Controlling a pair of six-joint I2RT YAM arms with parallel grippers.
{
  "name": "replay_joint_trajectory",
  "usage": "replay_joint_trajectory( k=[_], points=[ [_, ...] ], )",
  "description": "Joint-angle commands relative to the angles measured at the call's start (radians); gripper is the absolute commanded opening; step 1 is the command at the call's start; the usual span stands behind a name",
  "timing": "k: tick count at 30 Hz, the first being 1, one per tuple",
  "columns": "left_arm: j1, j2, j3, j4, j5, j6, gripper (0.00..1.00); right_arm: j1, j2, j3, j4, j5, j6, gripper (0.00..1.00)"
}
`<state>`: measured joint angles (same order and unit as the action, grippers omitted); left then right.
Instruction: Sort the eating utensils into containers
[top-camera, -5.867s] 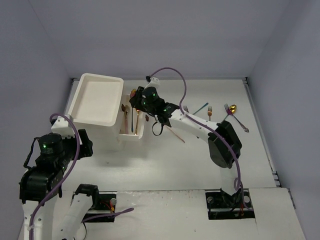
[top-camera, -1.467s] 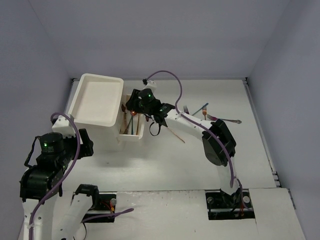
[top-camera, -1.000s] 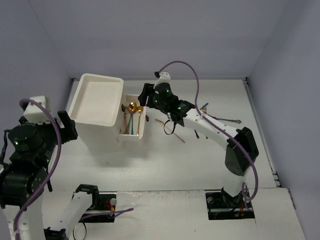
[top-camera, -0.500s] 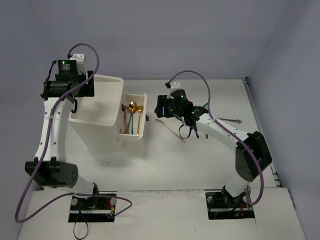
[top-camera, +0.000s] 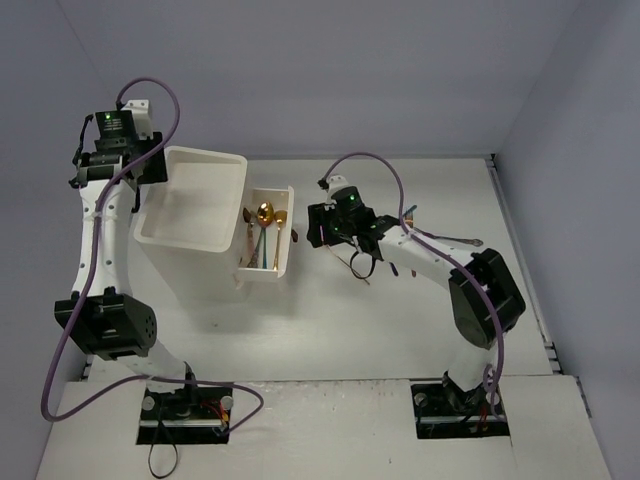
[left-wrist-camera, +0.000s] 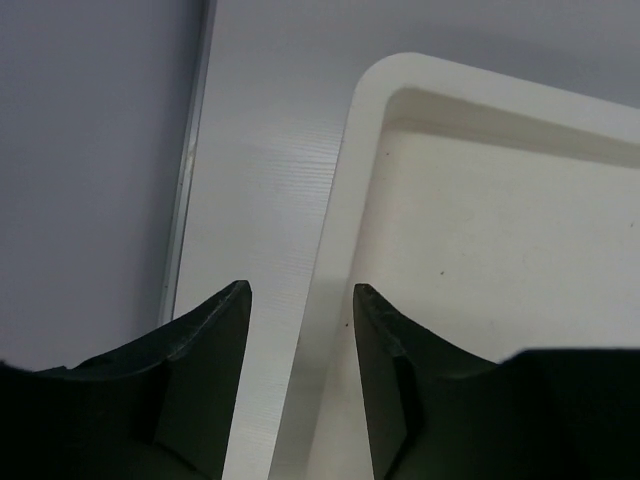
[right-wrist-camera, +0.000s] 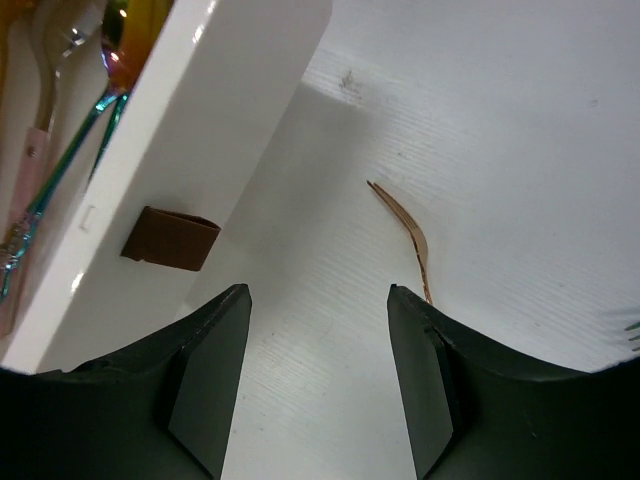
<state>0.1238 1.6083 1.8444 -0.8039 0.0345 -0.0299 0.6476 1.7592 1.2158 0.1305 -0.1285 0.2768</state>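
White table (top-camera: 330, 320), pulled-out drawer (top-camera: 288, 250), copper fork (right-wrist-camera: 405, 232)

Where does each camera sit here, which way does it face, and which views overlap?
Top external: above and behind the bases, looking down on the table; left arm and right arm show.
Left wrist: over a corner of the top tray, looking down; left fingers show.
Right wrist: low beside the open drawer, facing its brown handle and a copper fork; right fingers show.
Shared: top and right wrist both see that drawer.
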Motion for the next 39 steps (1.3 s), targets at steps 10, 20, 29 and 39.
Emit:
replay_joint_trajectory(
  k=[10, 20, 29, 39],
  points=[
    [0.0, -0.018, -0.043, 0.093, 0.066, -0.017, 0.03, 0.066, 0.111, 0.197, 0.047, -0.054, -0.017, 0.54],
    [-0.028, -0.02, -0.077, 0.096, 0.082, -0.035, 0.0, 0.128, 0.193, 0.345, 0.049, -0.123, 0.014, 0.54],
    [-0.044, -0.032, -0.097, 0.1, 0.072, -0.059, 0.0, 0.169, 0.319, 0.551, 0.053, -0.209, 0.042, 0.54],
    [-0.044, -0.036, -0.074, 0.097, 0.076, -0.071, 0.0, 0.163, 0.25, 0.538, 0.051, -0.343, -0.123, 0.55]
  ],
)
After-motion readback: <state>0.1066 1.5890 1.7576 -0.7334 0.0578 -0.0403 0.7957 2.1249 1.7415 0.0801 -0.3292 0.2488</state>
